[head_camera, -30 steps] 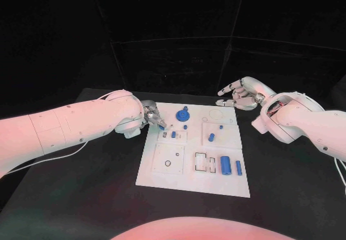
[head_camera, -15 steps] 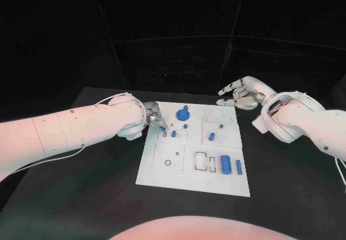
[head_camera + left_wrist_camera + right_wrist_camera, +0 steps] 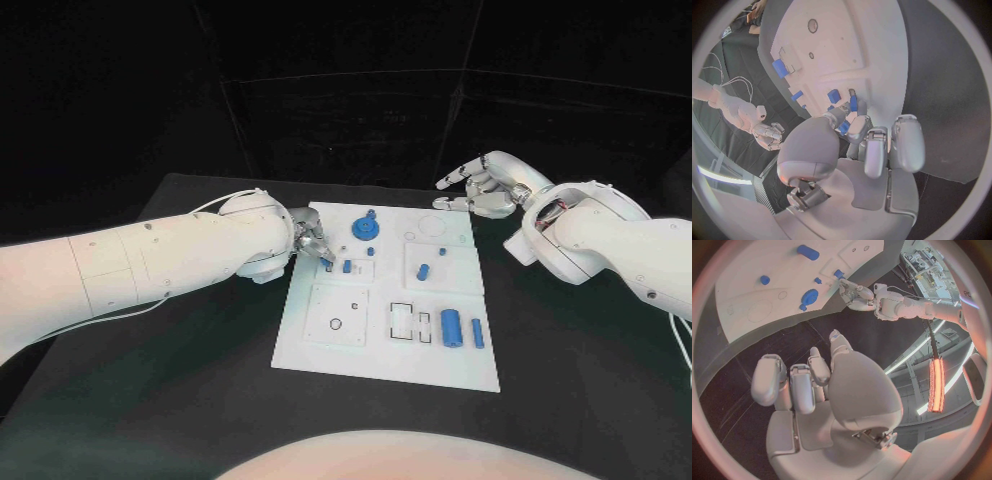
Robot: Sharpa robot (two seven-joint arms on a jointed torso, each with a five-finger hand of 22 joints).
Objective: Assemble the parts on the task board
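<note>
At the task board's (image 3: 378,345) left edge, toward its far end, my left hand (image 3: 307,240) pinches a small blue part (image 3: 853,103), thumb and fingertip closed on it, long axis tipped toward the board. Near-right on the board, a blue cylinder (image 3: 451,326) lies lengthwise near-to-far. Beyond the far right corner my right hand (image 3: 486,189) hovers, fingers apart, empty.

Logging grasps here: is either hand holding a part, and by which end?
Left hand pinches a small blue part by one end, fingertips over the task board. Right hand holds nothing.
</note>
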